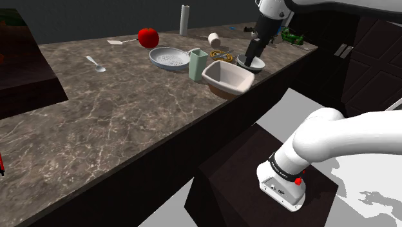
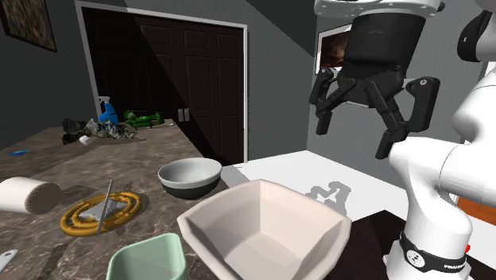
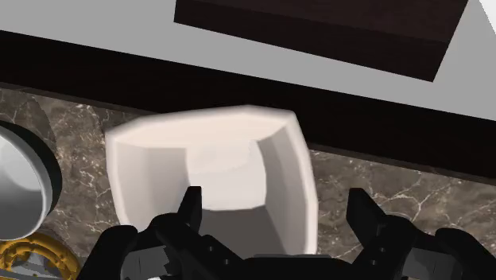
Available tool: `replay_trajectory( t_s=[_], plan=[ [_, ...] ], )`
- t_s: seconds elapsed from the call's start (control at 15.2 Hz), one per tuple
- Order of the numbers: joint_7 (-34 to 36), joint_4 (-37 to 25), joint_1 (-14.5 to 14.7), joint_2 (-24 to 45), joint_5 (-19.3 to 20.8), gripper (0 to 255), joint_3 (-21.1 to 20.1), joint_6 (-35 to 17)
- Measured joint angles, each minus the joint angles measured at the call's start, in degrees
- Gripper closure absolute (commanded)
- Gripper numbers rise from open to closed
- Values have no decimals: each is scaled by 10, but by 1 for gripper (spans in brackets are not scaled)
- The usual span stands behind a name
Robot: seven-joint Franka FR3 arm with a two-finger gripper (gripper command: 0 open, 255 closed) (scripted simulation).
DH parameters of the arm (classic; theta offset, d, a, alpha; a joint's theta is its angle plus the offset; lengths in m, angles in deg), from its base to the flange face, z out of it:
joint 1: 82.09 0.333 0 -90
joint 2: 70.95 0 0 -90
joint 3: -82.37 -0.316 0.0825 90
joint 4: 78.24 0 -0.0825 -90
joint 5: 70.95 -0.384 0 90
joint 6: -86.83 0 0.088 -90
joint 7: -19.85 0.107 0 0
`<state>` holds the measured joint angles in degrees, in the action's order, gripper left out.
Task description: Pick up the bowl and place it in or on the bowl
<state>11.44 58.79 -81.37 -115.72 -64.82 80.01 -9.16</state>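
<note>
A white, square-sided bowl (image 1: 227,78) (image 2: 266,231) stands empty near the counter's front edge. Just behind it is a round grey bowl (image 1: 261,64) (image 2: 189,176), also empty and upright. My black gripper (image 1: 252,59) (image 2: 354,135) hangs open in the air above the bowls and holds nothing. In the wrist view the white bowl (image 3: 211,171) lies right below the gripper (image 3: 277,211). One fingertip (image 3: 191,205) is over the bowl's inside and the other is over the counter beyond its wall. The grey bowl (image 3: 20,187) shows at the side.
A pale green cup (image 1: 197,64) (image 2: 151,258) stands against the white bowl, with a speckled plate (image 1: 171,59) behind it. A yellow ring trivet (image 2: 101,212), a white roll (image 2: 28,195), a red apple (image 1: 148,37) and a spoon (image 1: 95,62) also share the marble counter (image 1: 116,122). The counter edge drops off beside the stand (image 1: 258,167).
</note>
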Motion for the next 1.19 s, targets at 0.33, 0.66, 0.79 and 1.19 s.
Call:
replay_trajectory(
  t_s=[0.33, 0.66, 0.79, 1.19],
  plan=[
    [-40, 19, -12, 19, 28, 0, 33, -42],
    [-98, 30, -29, 72, 68, 0, 82, -115],
    [-123, 26, -35, 94, 82, 0, 102, -139],
    [-196, 11, -52, 178, 115, 0, 163, -224]
  ],
)
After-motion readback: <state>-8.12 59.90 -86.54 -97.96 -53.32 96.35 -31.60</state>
